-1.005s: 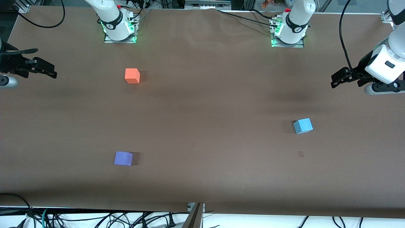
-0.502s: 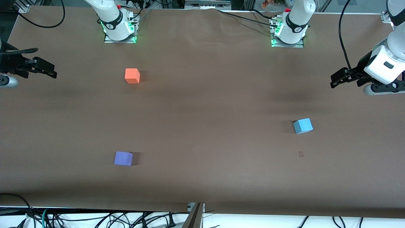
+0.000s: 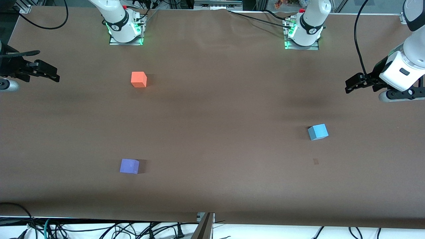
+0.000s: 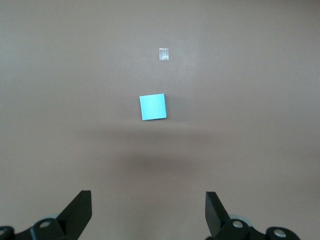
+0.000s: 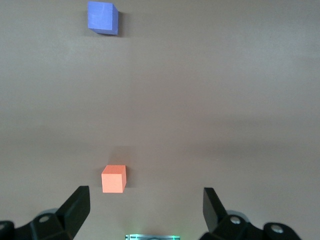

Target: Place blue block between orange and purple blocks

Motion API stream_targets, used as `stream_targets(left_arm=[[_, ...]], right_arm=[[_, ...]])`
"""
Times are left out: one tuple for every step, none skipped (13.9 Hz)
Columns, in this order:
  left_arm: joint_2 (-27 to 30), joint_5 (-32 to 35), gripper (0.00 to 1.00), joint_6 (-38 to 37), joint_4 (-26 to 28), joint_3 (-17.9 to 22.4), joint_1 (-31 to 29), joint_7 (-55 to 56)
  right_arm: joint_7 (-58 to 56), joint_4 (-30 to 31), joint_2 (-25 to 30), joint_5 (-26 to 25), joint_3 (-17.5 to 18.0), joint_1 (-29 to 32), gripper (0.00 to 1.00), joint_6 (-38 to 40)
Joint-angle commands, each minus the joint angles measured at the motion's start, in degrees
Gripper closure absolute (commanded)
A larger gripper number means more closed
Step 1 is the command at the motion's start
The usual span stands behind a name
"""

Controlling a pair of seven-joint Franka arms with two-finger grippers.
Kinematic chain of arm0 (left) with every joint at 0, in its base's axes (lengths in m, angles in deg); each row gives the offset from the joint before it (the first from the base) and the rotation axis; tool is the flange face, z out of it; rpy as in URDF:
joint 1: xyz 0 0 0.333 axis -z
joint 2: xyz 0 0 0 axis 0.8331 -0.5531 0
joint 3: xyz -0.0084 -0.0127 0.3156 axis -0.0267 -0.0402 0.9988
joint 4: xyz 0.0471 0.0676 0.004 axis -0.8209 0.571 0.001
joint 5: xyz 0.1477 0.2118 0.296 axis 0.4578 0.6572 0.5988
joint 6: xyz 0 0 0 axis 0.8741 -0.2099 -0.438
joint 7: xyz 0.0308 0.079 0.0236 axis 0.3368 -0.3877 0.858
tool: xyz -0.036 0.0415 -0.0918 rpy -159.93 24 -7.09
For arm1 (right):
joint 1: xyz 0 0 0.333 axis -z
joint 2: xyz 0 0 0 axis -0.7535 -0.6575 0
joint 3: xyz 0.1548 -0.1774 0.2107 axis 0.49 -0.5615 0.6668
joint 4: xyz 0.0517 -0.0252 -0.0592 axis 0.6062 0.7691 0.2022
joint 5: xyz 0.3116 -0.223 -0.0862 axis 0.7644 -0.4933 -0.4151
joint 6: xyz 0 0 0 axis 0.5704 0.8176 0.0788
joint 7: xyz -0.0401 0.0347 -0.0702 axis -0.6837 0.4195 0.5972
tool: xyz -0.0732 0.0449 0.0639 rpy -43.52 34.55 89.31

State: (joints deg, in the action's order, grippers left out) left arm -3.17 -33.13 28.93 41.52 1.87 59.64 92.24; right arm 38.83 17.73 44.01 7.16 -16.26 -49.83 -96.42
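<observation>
The blue block point(image 3: 318, 131) sits on the table toward the left arm's end; it also shows in the left wrist view point(image 4: 152, 107). The orange block point(image 3: 138, 79) lies near the right arm's base, and the purple block point(image 3: 129, 166) lies nearer the front camera, roughly in line with it. Both show in the right wrist view, orange point(image 5: 114, 178) and purple point(image 5: 102, 17). My left gripper point(image 3: 352, 83) hangs open and empty above the table at the left arm's end point(image 4: 148, 210). My right gripper point(image 3: 46, 73) hangs open and empty at the right arm's end point(image 5: 146, 207).
A small pale mark point(image 3: 315, 161) lies on the brown table point(image 3: 212, 139) a little nearer the front camera than the blue block; it shows in the left wrist view point(image 4: 163, 54). Cables hang along the table's front edge.
My left gripper has barely moved in the front view. The right arm and all three blocks have not moved.
</observation>
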Motion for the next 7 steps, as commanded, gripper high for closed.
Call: stream_targets(left_arm=[[0.15,0.23,0.00,-0.13,-0.03,0.25,-0.66,-1.87],[0.14,0.31,0.00,-0.21,-0.03,0.08,-0.67,-1.61],[0.14,0.31,0.00,-0.22,-0.03,0.07,-0.67,-1.44],[0.14,0.40,0.00,-0.22,-0.03,-0.01,-0.67,-1.26],[0.14,0.49,0.00,-0.30,-0.03,-0.10,-0.67,-1.09],[0.14,0.66,0.00,-0.22,-0.03,-0.19,-0.67,-1.08],[0.14,0.67,0.00,-0.22,-0.03,-0.19,-0.67,-1.08]], right_arm=[[-0.78,-0.81,-0.31,-0.42,0.60,0.67,0.00,0.03],[-0.78,-0.81,-0.31,-0.42,0.60,0.67,0.00,0.03],[-0.96,-0.81,-0.31,-0.42,0.51,0.67,0.00,0.03],[-0.96,-0.81,-0.40,-0.33,0.51,0.76,0.00,0.11],[-0.96,-0.81,-0.31,-0.33,0.51,0.76,0.00,0.11],[-0.96,-0.81,-0.31,-0.33,0.51,0.76,0.00,0.11],[-1.04,-0.81,-0.31,-0.33,0.51,0.76,0.00,0.03]])
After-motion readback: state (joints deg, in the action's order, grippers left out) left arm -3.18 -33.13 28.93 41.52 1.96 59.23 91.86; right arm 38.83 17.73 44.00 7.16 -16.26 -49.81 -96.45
